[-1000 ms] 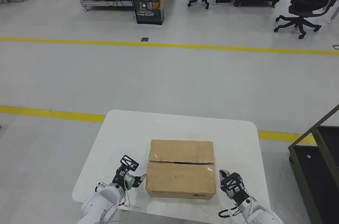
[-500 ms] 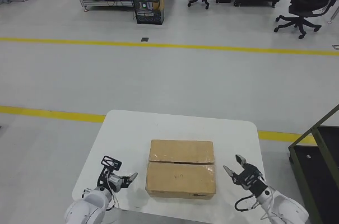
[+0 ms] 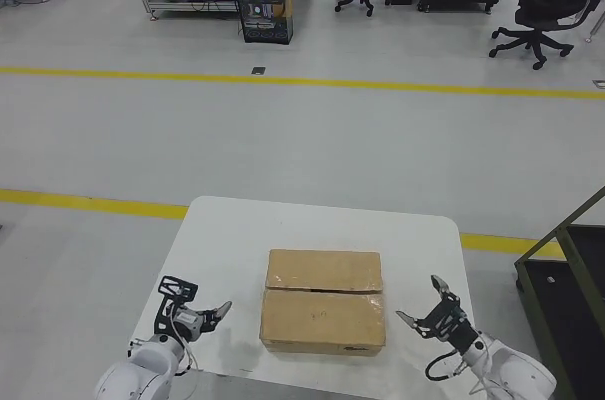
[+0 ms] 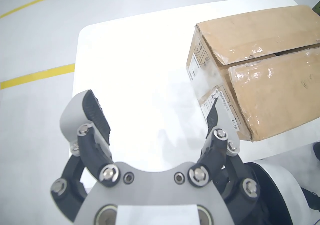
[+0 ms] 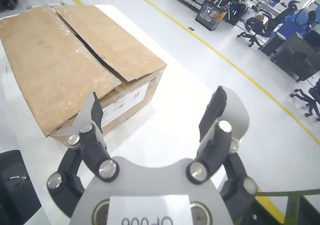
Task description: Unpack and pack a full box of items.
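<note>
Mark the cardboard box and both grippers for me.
cardboard box (image 3: pixel 324 318), top view, on its near top flap.
left gripper (image 4: pixel 151 100), left wrist view, midway between its open fingertips.
right gripper (image 5: pixel 157 94), right wrist view, midway between its open fingertips.

a pale grey glossy floor (image 3: pixel 302 140) spreads across the room, crossed by one yellow painted line (image 3: pixel 282 81) in the upper part of the top view and a second yellow line (image 3: pixel 82 203) at mid height. a black swivel office chair (image 3: pixel 537 30) stands upper right, a dark boxy cabinet (image 3: pixel 266 20) top centre, a dark green metal frame (image 3: pixel 572 218) at the right edge. a white rounded table (image 3: pixel 222 260) sits lower centre.
</note>
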Robot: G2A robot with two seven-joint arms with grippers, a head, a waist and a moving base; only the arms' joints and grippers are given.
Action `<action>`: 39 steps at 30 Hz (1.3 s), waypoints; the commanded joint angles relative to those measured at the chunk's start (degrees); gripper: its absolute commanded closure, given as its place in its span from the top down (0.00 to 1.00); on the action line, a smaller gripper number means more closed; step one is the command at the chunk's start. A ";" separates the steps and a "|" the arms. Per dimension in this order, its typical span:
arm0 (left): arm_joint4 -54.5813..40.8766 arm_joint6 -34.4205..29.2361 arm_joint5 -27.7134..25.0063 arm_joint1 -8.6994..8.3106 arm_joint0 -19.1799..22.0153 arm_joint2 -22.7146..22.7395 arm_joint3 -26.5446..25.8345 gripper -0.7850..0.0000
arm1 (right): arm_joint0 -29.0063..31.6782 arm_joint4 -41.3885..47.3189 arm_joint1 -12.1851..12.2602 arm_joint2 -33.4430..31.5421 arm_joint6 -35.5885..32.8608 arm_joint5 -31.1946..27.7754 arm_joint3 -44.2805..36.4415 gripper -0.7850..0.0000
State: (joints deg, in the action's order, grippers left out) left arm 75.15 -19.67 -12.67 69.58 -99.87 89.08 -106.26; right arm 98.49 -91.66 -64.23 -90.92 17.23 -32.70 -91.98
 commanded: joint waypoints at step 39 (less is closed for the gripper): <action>-0.62 3.06 2.08 0.43 4.24 -4.42 -0.96 1.00 | -18.78 80.06 4.18 8.36 -55.42 -25.04 16.30 1.00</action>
State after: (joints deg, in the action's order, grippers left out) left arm 74.53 -16.61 -10.60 70.00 -95.63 84.66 -107.22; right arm 80.85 -16.67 -60.45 -82.86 -33.28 -57.97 -76.35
